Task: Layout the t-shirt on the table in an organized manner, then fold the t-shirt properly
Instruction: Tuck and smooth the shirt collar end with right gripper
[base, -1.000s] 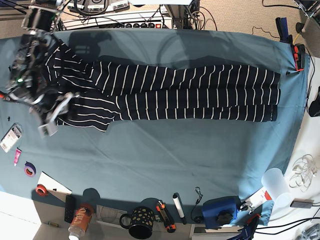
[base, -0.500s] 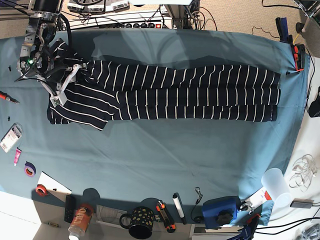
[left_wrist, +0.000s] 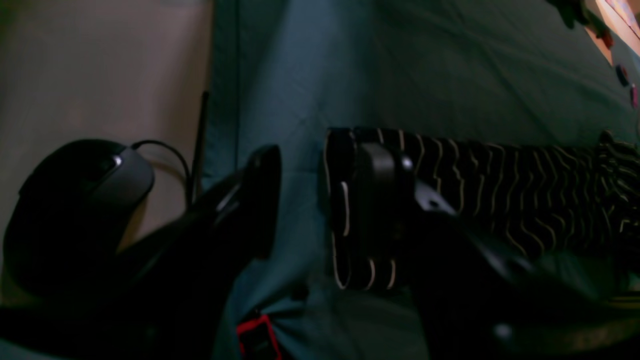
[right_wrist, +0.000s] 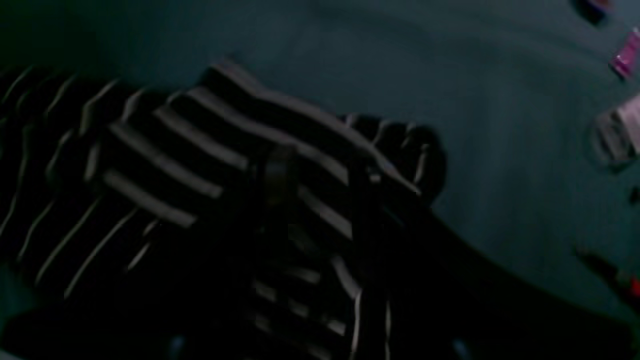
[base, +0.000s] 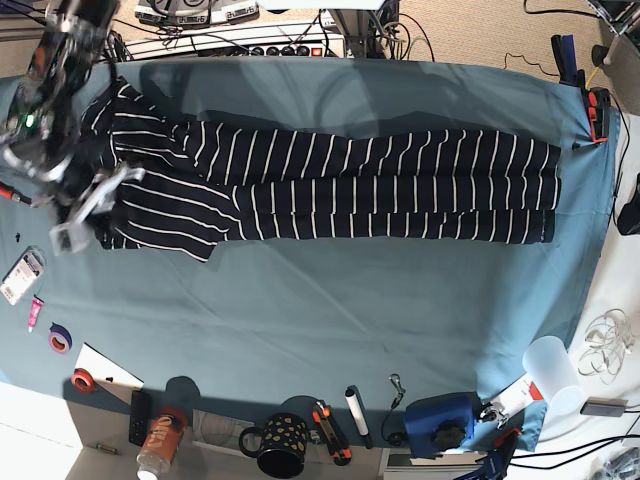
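T-shirt (base: 340, 185) stretched across table's (base: 330, 300) far half, mug (base: 283, 444) at near edge

One t-shirt (base: 330, 185), one table (base: 350, 300), one mug (base: 283, 444).

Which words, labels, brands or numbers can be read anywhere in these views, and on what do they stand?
None can be read.
The orange can at the near table edge carries print, too small to read.
The small packet at the table's end has markings, too blurred to read.
The card beside the blue object is too small to read.
The t-shirt shows only stripes, no text.
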